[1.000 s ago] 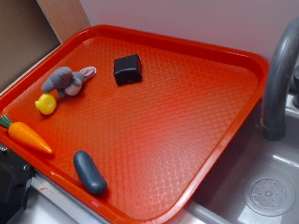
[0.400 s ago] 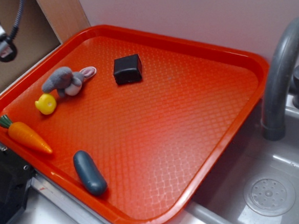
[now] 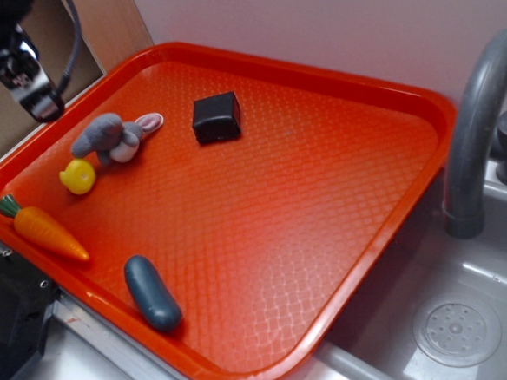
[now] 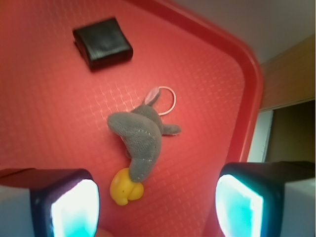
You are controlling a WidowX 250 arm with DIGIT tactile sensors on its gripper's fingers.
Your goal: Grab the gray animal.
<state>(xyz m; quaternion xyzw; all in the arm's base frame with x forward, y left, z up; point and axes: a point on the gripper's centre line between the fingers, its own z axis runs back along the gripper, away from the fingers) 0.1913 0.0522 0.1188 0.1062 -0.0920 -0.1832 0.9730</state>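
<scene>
Your gripper [image 4: 157, 207] hangs above the red tray [image 4: 39, 123] with its fingers [image 4: 74, 207] spread wide and nothing between them. You see the gray animal [image 4: 138, 138] lying below and ahead of it, touching the yellow duck [image 4: 126, 188]. Farther ahead lies a black block [image 4: 102, 42]. No writing is readable.

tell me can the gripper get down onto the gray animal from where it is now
Probably yes. The gripper hangs open above the gray animal with nothing over it. The yellow duck touches the animal's end, so it could get nudged or pinched as well.
</scene>
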